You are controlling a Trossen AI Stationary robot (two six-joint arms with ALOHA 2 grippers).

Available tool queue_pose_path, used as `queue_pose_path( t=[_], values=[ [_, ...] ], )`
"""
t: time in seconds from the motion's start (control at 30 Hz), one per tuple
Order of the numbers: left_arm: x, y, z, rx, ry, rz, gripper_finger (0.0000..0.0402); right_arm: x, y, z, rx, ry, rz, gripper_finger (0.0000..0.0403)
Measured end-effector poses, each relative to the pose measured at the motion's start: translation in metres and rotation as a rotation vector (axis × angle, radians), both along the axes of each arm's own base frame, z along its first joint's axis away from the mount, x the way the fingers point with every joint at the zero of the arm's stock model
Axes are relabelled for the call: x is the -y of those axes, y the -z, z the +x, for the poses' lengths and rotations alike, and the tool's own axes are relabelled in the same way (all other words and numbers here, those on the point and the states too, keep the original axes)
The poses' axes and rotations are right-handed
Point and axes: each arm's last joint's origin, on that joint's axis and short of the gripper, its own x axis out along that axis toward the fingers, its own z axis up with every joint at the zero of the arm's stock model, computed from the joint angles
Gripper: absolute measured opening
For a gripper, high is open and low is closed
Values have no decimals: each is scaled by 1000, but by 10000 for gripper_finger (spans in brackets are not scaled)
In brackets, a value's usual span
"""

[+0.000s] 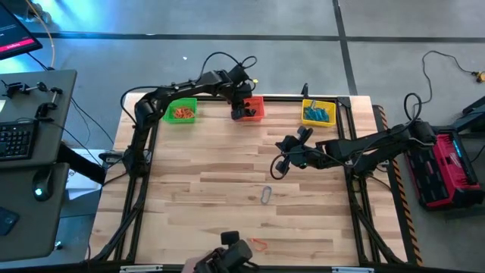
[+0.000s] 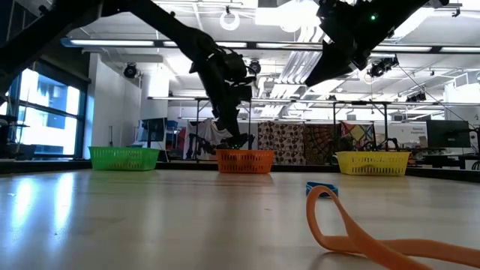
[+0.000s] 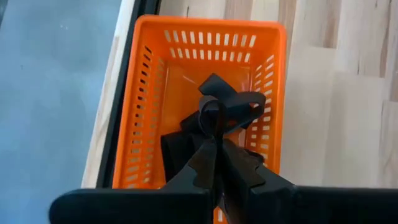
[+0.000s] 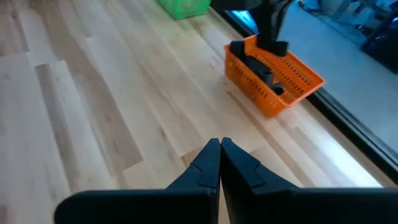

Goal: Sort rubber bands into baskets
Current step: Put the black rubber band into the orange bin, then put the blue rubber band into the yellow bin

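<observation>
Nearest the low camera, an orange-red rubber band (image 2: 352, 229) is lying on the counter (image 1: 227, 189), one loop standing up off the wood. Seen from above, this band (image 1: 259, 245) is sitting close to the front edge. A grey-teal band (image 1: 266, 195) is lying flat further in, near the middle of the counter, apart from both arms.

Beyond that band, the right gripper (image 1: 280, 168) is hovering over bare wood on the right half of the counter. Its fingers (image 4: 208, 163) are pressed together with nothing between them.

Along the far edge three baskets are standing in a row. The green basket (image 1: 181, 111) on the left is holding orange-red bands. The yellow basket (image 1: 319, 113) on the right is holding blue bands (image 1: 318, 115).

Between them, the left gripper (image 3: 216, 146) is hanging over the red-orange basket (image 3: 143, 118). Its fingers (image 3: 205, 163) are clamped shut on a black rubber band (image 3: 214, 115), which is looping out past the tips above the basket's interior. More black bands (image 3: 233, 102) are lying inside this basket beneath the held one.
</observation>
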Motion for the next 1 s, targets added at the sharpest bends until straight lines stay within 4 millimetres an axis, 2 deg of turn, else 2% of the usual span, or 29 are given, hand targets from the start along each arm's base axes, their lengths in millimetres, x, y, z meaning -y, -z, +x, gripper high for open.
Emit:
queue_pose_path(
  t=[0.33, 0.47, 0.6, 0.87, 1.0],
  values=[
    [2, -1, 3, 25, 35, -4, 67, -2, 1, 1, -7, -58, 57, 0],
    [-4, -3, 2, 58, 30, 7, 81, -2, 1, 1, -7, -58, 57, 0],
    [-12, 0, -1, 107, 43, -38, 70, -2, 1, 1, -7, -59, 58, 0],
    [-26, 18, -7, 90, 23, -89, 16, -2, 1, 1, -8, -60, 57, 0],
    [-26, 16, -9, 83, 27, -78, 15, -3, 1, 1, -10, -76, 74, 0]
  ],
)
